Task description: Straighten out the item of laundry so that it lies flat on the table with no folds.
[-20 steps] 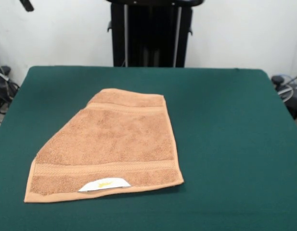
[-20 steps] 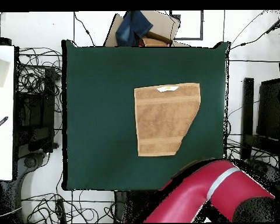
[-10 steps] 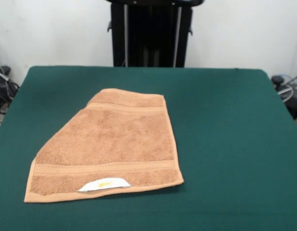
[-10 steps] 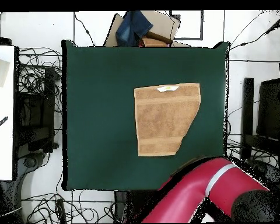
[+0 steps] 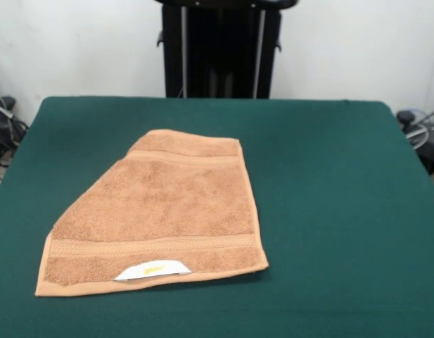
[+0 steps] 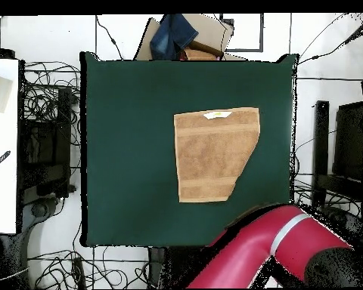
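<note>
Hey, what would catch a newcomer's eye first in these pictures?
The orange-tan towel on the dark green table, one corner folded so its outline is cut off at a slant. Next, the white label at its near edge, then the red arm at the overhead view's bottom.

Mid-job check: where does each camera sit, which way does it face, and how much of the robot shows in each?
Front view: sits across the table, looking over the towel toward the black pedestal; no arm or hand shows.
Overhead view: sits above, looking straight down; the red arm crosses the bottom edge near the table's corner, its hand out of sight.
Shared: the green table and the tan towel with one corner folded and the white label, turned half round between views.
</note>
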Controlling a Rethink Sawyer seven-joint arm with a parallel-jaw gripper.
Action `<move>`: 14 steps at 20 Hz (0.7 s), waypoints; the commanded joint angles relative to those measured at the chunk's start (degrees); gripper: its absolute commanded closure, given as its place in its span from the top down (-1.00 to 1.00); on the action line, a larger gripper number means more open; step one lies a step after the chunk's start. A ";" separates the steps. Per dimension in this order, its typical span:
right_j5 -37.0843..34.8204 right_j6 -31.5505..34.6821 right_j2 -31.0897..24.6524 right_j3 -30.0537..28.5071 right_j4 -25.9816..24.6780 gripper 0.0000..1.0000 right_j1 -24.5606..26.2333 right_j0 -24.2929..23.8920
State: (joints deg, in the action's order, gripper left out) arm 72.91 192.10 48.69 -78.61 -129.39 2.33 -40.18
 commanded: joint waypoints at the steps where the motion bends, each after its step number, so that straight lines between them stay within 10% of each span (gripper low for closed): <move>1: 5.57 0.81 -11.14 3.04 -2.02 -1.00 6.00 -1.40; 14: 7.67 2.37 -14.80 7.20 -3.39 -1.00 11.21 -1.85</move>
State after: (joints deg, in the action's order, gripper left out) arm 76.01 192.10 45.79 -78.07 -131.83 8.58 -42.87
